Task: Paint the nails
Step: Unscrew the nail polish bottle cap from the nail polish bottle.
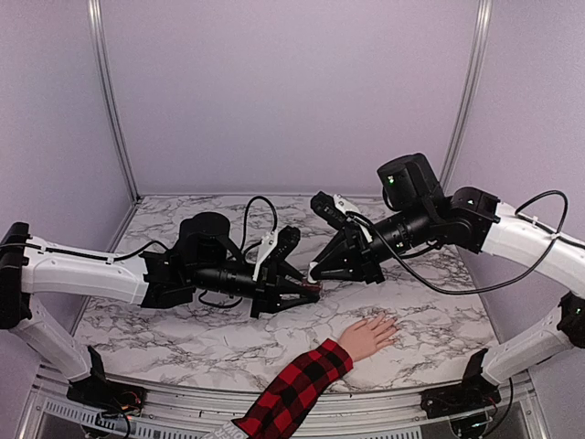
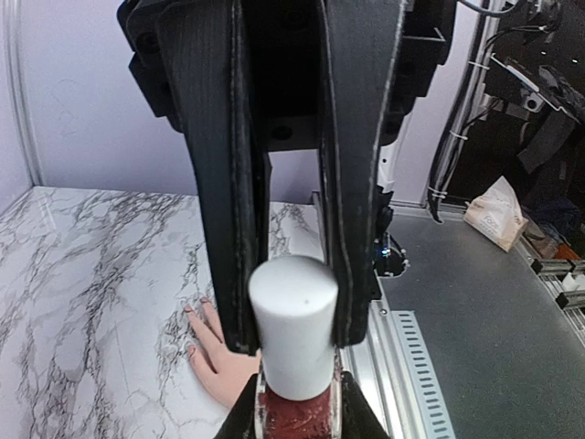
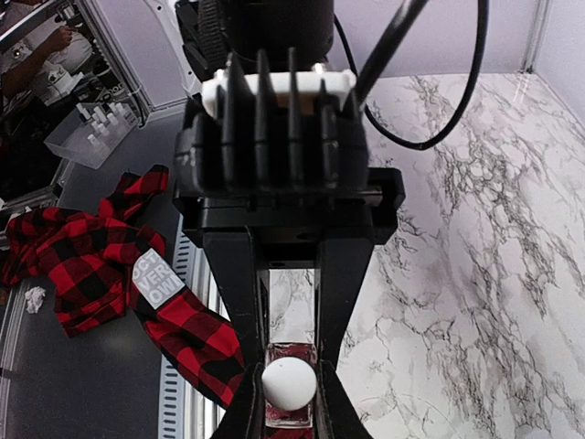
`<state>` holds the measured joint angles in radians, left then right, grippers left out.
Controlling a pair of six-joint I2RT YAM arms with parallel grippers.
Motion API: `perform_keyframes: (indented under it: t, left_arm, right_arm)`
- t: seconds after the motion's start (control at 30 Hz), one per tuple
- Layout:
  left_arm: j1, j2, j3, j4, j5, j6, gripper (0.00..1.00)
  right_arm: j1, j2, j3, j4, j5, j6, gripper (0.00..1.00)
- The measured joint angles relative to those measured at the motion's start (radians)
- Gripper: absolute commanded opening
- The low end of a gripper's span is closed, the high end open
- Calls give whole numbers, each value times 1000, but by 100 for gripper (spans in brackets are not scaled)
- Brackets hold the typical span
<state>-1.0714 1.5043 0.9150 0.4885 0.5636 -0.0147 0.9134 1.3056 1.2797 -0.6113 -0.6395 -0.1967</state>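
Black left tool (image 1: 311, 291): clamped on the dark-red bottle (image 2: 297, 416)
Black right tool (image 1: 313, 272): pinching its white cap (image 2: 292, 315), not yet off
Pale hand (image 1: 368, 337): flat on the surface (image 1: 183, 329), nearward and rightward of both tools
Tiny nails (image 1: 392, 326): fingertips point toward the right arm, probably the nearer

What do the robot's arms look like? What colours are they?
The left arm and the right arm are white tubes with chunky black joints. The left gripper and right gripper are black, each with two long ribbed fingers. Black cables loop along them.
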Motion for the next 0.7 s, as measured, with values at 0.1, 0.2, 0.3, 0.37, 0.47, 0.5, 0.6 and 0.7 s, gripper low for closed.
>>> perform_keyframes:
  t: [0.1,0.2,0.3,0.37,0.47,0.5,0.6,0.7]
  left_arm:
    - [0,0,14,4,71,-1,0]
    - [0,0,36,8,146,-2,0]
    - [-1,0,53,9,204,-2,0]
    - [-2,1,60,10,236,-3,0]
    - [-2,3,65,12,265,-4,0]
    - [-2,3,65,12,267,-4,0]
    - [-2,3,65,13,264,-2,0]
    - [-7,2,63,18,237,12,0]
  right_arm:
    - [3,-17,0,0,-47,-19,0]
    - [4,-34,0,7,-92,-39,0]
    - [8,-45,0,20,-133,-51,0]
    - [10,-48,0,29,-154,-60,0]
    - [13,-48,0,34,-174,-68,7]
    - [14,-48,0,34,-176,-69,11]
    - [14,-48,0,35,-175,-69,28]
    - [14,-48,0,60,-156,-58,44]
